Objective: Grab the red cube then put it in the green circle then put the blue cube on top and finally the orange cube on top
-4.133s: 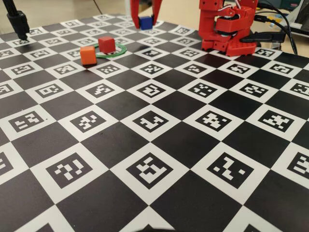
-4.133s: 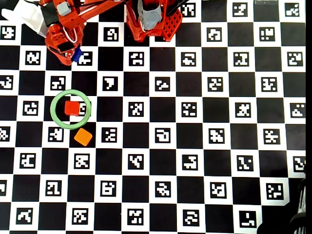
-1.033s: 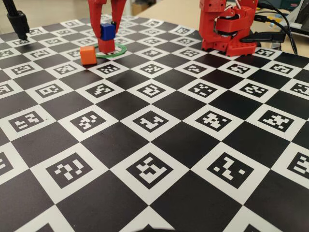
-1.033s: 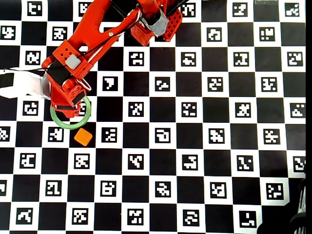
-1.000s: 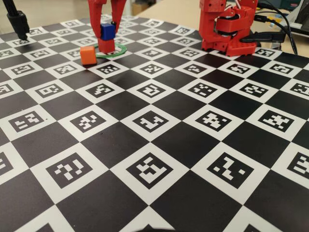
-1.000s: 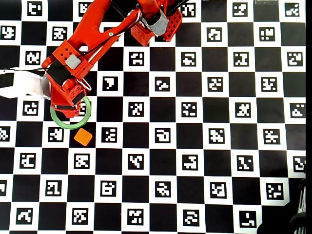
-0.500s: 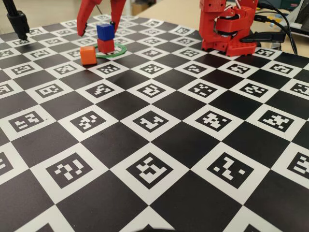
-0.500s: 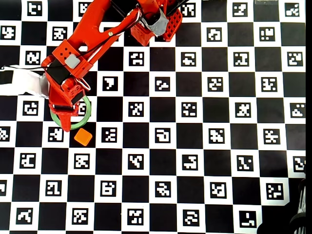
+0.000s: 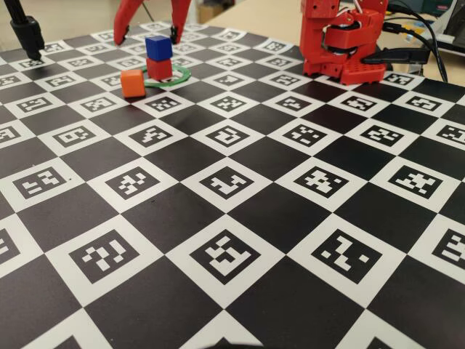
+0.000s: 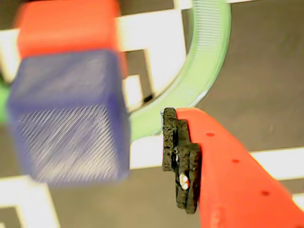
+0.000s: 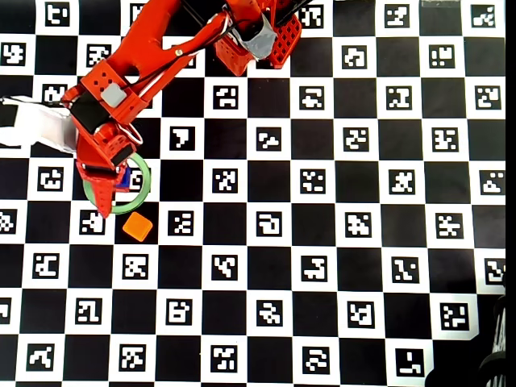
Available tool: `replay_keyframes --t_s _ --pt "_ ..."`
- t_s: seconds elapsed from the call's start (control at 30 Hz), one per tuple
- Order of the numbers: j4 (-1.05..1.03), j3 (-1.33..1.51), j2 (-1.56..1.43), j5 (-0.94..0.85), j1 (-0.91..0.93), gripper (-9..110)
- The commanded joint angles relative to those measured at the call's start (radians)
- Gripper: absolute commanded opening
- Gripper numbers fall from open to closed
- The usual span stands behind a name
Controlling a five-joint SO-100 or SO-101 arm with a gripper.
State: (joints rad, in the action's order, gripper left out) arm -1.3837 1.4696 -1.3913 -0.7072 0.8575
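Resting on the red cube, blue cube just beneath the wide-open pincer

Red cube: small, matte, sitting flat on the board inside the green ring, toward the far left corner of the checkered board in the fixed view. In the wrist view it lies off-centre in the ring, near one side of it.

Blue cube: dark blue, same size, stacked squarely on top of the red cube, upright, slightly turned relative to it.

Green ring: thin, flat on the board, open centre, encircling the stack.

Orange cube: bright orange, resting flat on the board just outside the ring, on its near-left side in the fixed view, close to the ring's edge; contact cannot be judged. In the overhead view it sits turned at an angle to the board's squares.
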Motion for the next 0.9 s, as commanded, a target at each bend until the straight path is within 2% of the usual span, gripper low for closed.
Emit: replay_keyframes --t_s 0.0,0.37,0.6,0.87 --pt "-0.077 -0.161 -0.132 0.048 0.014 54" --pt "-0.374 -0.511 -0.130 0.341 -0.086 54" --pt "-0.391 -0.624 -0.046 0.509 -0.202 54" --pt "-0.333 -0.641 0.018 0.594 -0.268 54"
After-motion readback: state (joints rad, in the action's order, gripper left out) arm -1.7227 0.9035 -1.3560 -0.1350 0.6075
